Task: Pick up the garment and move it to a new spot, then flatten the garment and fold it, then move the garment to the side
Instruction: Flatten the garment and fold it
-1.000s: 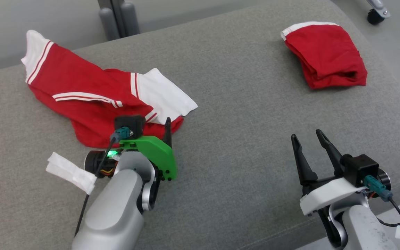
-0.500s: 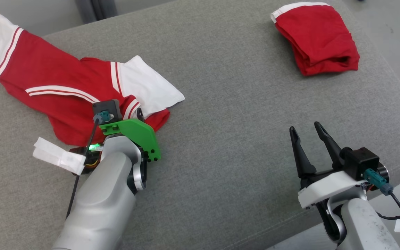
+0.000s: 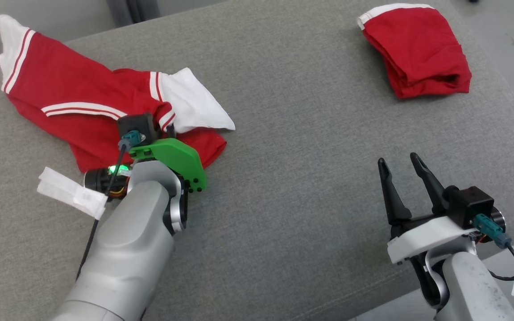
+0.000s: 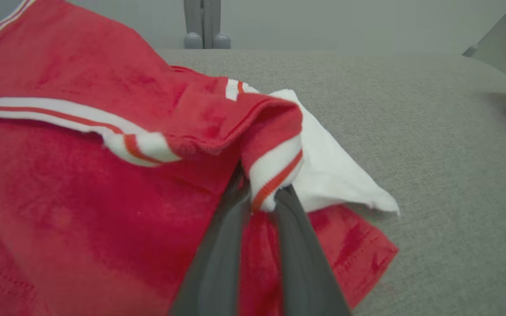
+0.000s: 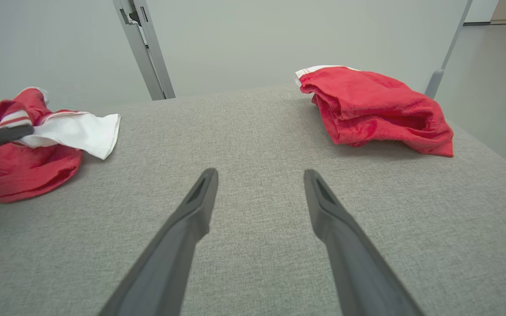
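Observation:
A crumpled red garment (image 3: 83, 111) with white stripes and white sleeves lies at the left of the grey cushion. My left gripper (image 3: 167, 130) is shut on a striped fold near its front edge. In the left wrist view the two fingers pinch the red-and-white cuff of the garment (image 4: 103, 175). My right gripper (image 3: 400, 161) hovers open over bare cushion at the lower right, its fingers (image 5: 200, 197) wide apart in the right wrist view with my right gripper (image 5: 259, 175) holding nothing. The garment (image 5: 20, 162) lies far to its left.
A folded red garment (image 3: 417, 53) with a white band rests at the cushion's far right corner, also the folded garment (image 5: 376, 109) ahead of my right gripper. The grey cushion (image 3: 306, 156) drops off at the right and front edges. Metal stand legs (image 5: 143, 48) rise behind.
My left gripper has moved forward onto the garment and closed on its striped fold, bunching the cloth. The head camera has shifted a little. My right gripper stays open in place.

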`<state>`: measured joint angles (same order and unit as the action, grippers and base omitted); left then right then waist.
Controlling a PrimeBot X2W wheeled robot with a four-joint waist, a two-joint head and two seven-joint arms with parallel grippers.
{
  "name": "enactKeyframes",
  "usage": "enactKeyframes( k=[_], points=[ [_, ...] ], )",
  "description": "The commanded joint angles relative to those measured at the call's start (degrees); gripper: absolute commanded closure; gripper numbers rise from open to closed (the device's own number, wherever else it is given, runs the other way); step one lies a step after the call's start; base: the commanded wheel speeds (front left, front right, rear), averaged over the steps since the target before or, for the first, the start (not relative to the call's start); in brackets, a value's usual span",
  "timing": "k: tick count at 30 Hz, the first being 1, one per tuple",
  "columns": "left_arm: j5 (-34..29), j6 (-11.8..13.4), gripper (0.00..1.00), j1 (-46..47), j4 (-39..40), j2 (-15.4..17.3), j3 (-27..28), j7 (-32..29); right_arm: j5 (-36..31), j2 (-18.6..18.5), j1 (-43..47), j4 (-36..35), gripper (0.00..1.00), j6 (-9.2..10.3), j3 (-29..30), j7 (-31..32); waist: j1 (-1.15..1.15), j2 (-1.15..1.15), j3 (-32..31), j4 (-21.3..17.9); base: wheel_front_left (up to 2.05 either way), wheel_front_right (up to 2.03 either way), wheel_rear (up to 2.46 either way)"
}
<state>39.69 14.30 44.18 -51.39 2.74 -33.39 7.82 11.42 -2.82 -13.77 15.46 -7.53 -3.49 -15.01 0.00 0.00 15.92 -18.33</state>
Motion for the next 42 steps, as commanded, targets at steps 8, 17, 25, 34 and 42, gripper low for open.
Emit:
enactKeyframes(
  k=[8, 17, 25, 34, 42],
  points=[
    [-2.45, -2.06, 1.0, 6.53, 5.41, 0.26, -3.21, 5.97, -0.17, -0.15, 0.41, 0.68, 0.0, 0.09, -0.88, -0.24, 0.0, 0.0, -3.1, 1.21, 0.0, 0.0, 0.0],
    [-5.26, -2.8, 1.0, 10.24, 18.89, 1.3, -0.48, 7.38, -1.02, -0.15, 1.88, 0.69, 0.0, 0.09, 1.08, -0.25, 0.0, 0.0, -4.36, 1.59, 0.0, 0.0, 0.0],
    [-4.78, -3.63, 1.0, -2.75, 29.21, 10.55, 3.17, 7.11, -1.98, -0.16, 3.46, 0.2, 0.0, 0.09, 3.81, -0.24, 0.0, 0.0, -5.55, 5.71, 0.0, 0.0, 0.0],
    [-1.32, -1.6, 1.0, -18.8, 35.75, 22.29, 8.8, 6.44, -2.51, -0.18, 3.88, 0.43, 0.0, 0.09, 3.17, -0.24, 0.0, 0.0, -6.69, 9.76, 0.0, 0.0, 0.0],
    [1.94, -0.63, 1.0, -28.24, 39.18, 26.55, 13.38, 6.76, -2.93, -0.17, 4.25, 0.71, 0.0, 0.09, 2.31, -0.24, 0.0, 0.0, -7.53, 11.01, 0.0, 0.0, 0.0]
  ],
)
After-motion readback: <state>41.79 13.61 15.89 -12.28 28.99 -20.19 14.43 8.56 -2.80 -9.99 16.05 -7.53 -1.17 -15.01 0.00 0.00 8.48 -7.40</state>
